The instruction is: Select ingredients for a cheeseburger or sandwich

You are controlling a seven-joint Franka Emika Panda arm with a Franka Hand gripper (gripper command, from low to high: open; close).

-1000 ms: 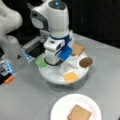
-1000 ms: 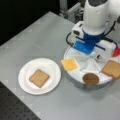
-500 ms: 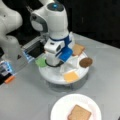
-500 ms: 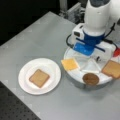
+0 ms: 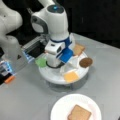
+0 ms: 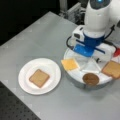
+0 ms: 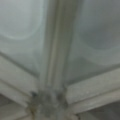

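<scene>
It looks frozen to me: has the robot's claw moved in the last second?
Yes, slightly. In both front views the claw stays low over the white segmented tray, but has sunk slightly toward it.

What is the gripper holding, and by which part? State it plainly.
It cannot be told. The gripper is down in the white round segmented tray, beside the green lettuce blob, and the arm hides its tips; the wrist view shows only tray dividers.

A grey table (image 6: 37, 35) carries everything. Directly on it, a white paper plate (image 6: 25, 82) lies at a front view's left, and just right of it a round white divided tray (image 6: 75, 77). In a front view (image 5: 58, 110) the plate lies near, the tray (image 5: 50, 76) farther back.
</scene>
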